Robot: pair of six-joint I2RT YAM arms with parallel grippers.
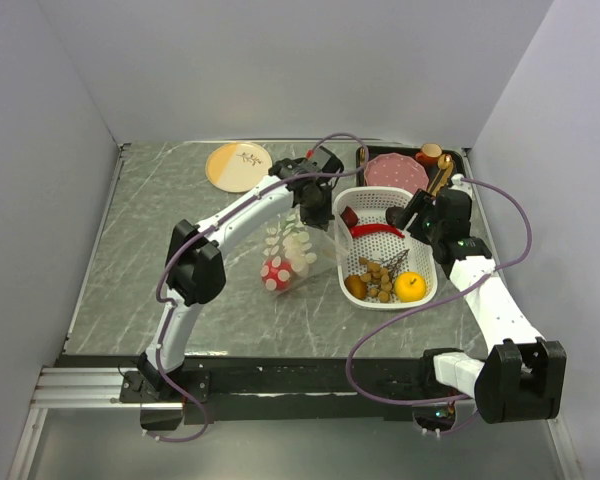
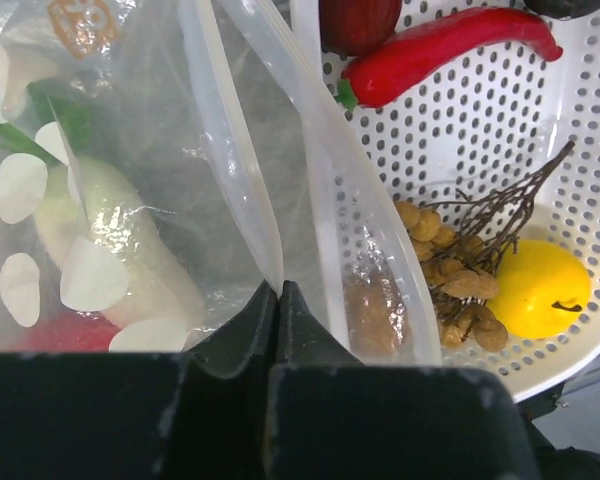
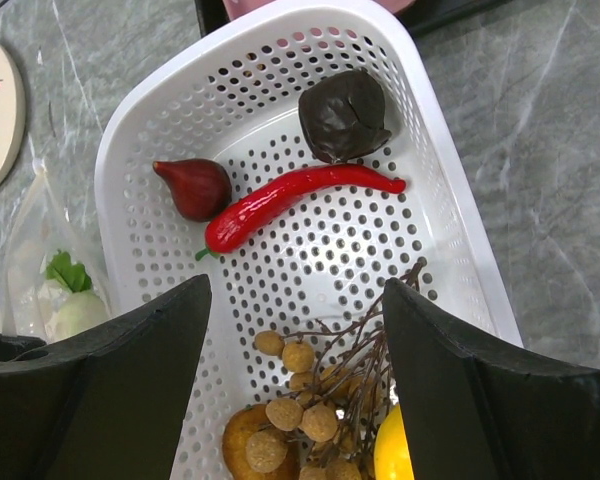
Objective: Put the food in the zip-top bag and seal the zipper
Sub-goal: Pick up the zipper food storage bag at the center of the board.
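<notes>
The zip-top bag (image 1: 292,250) lies on the table just left of the white basket (image 1: 352,262). My left gripper (image 1: 308,200) is shut on the bag's mouth edge, pinching the zipper (image 2: 235,150) between its tips (image 2: 277,290). Inside the bag lie a white-and-green vegetable (image 2: 115,235) and a red piece (image 2: 65,333). My right gripper (image 3: 295,340) hangs open above the basket, holding nothing. Under it lie the brown nuts (image 3: 305,400), a yellow fruit (image 3: 390,455), a brown oval (image 3: 242,440), a red chili (image 3: 290,200), a dark red piece (image 3: 195,187) and a dark brown piece (image 3: 344,114).
A black tray (image 1: 464,158) with a pink plate (image 1: 396,172) and utensils stands behind the basket. An orange-and-white plate (image 1: 238,166) lies at the back left. Grey walls close in the table on three sides.
</notes>
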